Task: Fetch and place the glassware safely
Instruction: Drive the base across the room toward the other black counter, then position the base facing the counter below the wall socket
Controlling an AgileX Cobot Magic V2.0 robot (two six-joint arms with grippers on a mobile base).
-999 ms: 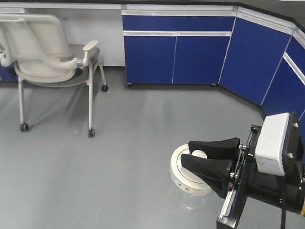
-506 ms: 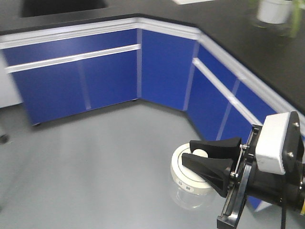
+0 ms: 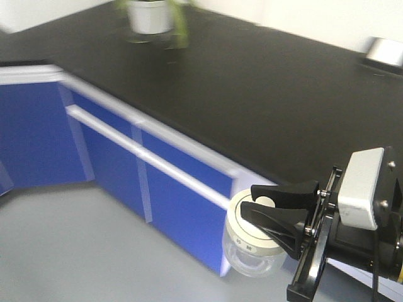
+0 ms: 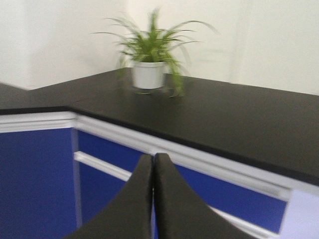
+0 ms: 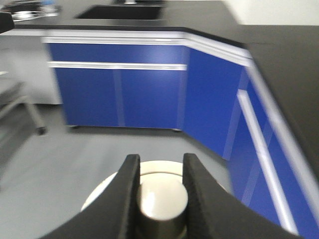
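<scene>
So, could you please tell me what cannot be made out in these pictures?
Front view: marks on the lid of the jar are too small to read.
Front view: a shiny object on the counter is blurred and cut off by the right edge.
Right wrist view: the lid and right gripper hide the jar's glass body.

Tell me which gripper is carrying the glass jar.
The right gripper: its fingers clamp the lid knob of the glass jar. The left gripper is shut on nothing.
</scene>
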